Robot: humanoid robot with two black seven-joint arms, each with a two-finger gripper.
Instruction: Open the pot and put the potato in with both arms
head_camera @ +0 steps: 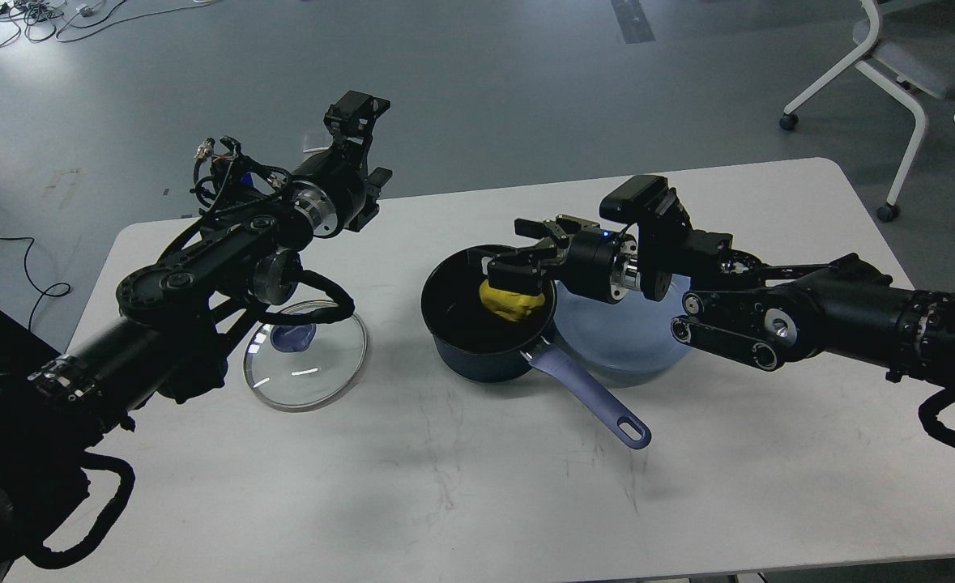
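Note:
The dark navy pot point(477, 356) stands open mid-table, its purple handle point(590, 398) pointing toward the front right. The yellow potato point(512, 301) lies inside the pot against its right wall. My right gripper point(526, 255) hovers just above the potato over the pot's right rim, with its fingers spread apart and off the potato. The glass lid point(307, 364) with its purple knob lies flat on the table left of the pot. My left gripper point(370, 193) is raised over the table's back left edge, away from the lid, seen dark and end-on.
A grey-blue round plate point(635, 344) sits right of the pot, partly under my right arm. The white table point(477, 486) has rounded corners. A white wheeled chair point(898, 73) stands on the floor at the back right. Cables lie on the floor at the left.

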